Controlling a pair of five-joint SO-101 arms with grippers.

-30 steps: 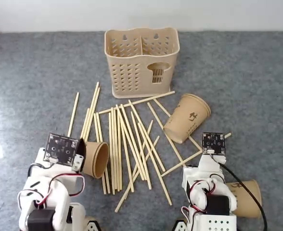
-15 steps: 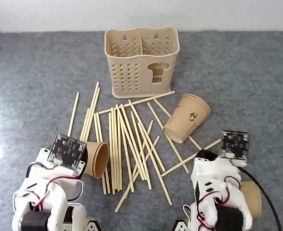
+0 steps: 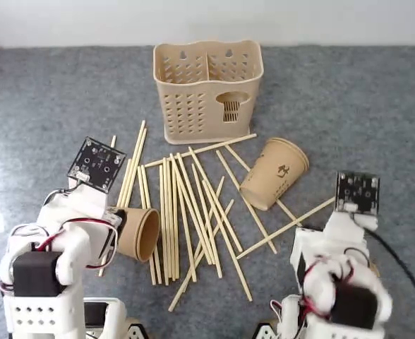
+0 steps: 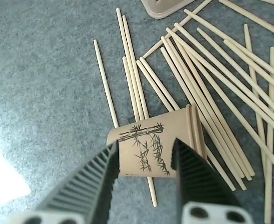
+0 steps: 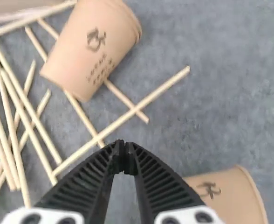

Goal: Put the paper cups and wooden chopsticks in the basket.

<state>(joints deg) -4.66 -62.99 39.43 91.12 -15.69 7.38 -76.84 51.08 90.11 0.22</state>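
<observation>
The left gripper [image 4: 145, 147] hangs with its jaws apart directly over a tipped cup [image 4: 146, 156]. One finger stands by the cup's base and the other by its open rim. The cup lies on its side across a few chopsticks [image 4: 127, 65], so it is not clamped. The wide stance looks meant to let the fingers drop around the wall before closing.

The right gripper [image 5: 124, 151] has its fingers pressed together on nothing. Just beyond its tips a single chopstick [image 5: 141, 105] runs slantwise, and farther ahead a second cup [image 5: 92, 44] rests on its side across other sticks. A third cup [image 5: 230, 193] lies close beside the gripper, behind its fingertips. With the jaws together it probably needs to spread them before it can take anything.

The basket [image 3: 193, 106] stands upright well ahead of both grippers, beyond the scattered sticks on the grey table [image 3: 38, 106], and its two compartments look empty.
</observation>
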